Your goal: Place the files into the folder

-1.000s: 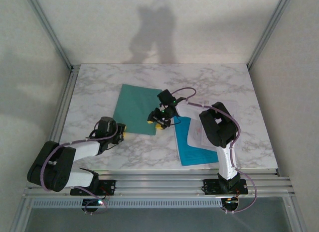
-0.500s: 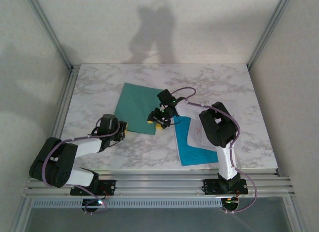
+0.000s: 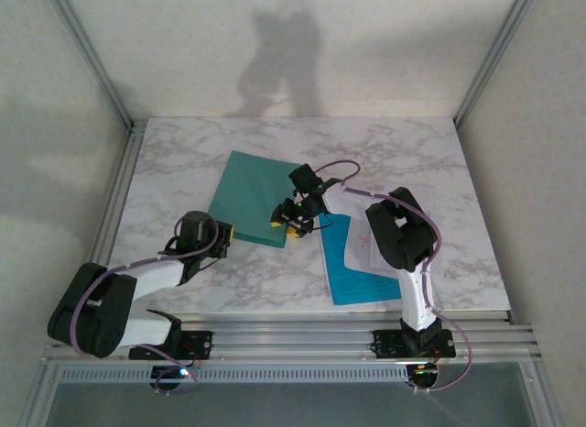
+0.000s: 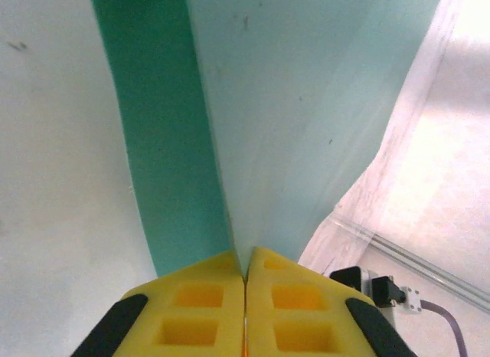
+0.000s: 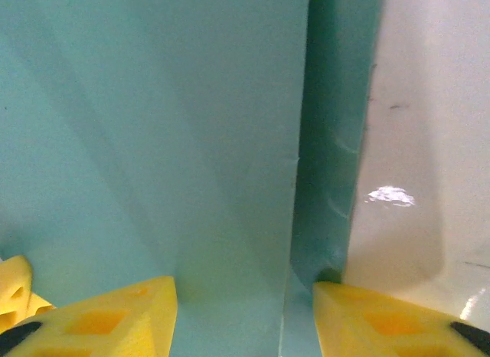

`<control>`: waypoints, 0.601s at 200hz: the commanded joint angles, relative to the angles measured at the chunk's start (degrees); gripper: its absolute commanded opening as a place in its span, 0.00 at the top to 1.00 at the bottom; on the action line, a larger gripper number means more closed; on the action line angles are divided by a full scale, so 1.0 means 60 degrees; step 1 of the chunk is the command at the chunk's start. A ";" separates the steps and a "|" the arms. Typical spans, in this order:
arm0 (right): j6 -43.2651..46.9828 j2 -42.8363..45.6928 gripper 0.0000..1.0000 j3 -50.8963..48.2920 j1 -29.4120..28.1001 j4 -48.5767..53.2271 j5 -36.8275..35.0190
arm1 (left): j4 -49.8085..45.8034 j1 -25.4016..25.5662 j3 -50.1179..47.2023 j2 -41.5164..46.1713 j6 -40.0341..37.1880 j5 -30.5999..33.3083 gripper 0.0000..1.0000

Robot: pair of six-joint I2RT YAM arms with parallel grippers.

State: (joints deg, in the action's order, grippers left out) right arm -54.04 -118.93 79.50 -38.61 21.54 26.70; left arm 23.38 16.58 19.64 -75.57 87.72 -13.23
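The white-and-grey marbled surface (image 3: 183, 152) is carrying everything. The flat dark teal-green card folder (image 3: 249, 193) is lying tilted around the middle of the surface, slightly toward its left edge. The bright cyan-blue paper sheet (image 3: 352, 279) is resting toward the near edge, right of the middle, with the thin white printed sheets (image 3: 355, 248) overlapping its far part, partly hidden under the right arm. The left hand (image 3: 224, 235) is sitting at the folder's near-left corner, its yellow pads (image 4: 199, 296) pressed together on the card's edge. The right hand (image 3: 291, 227) is sitting at the folder's near-right corner, its pads (image 5: 99, 319) standing apart and straddling the card.
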 commanded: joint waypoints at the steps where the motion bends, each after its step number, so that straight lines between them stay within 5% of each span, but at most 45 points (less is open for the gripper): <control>1: 0.0015 -0.0027 0.49 0.0087 0.0107 0.0074 -0.0350 | 0.0154 0.0094 -0.0222 0.0158 0.0156 0.0029 0.95; 120: -0.0561 0.0374 0.80 0.0232 0.0107 -0.0139 -0.0415 | 0.0301 0.0094 -0.0219 0.0092 0.0134 -0.0366 0.99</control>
State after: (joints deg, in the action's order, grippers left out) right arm -56.53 -118.91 81.01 -38.22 21.76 25.28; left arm 24.64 16.69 18.94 -75.46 88.55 -13.67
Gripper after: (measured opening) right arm 0.246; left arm 0.052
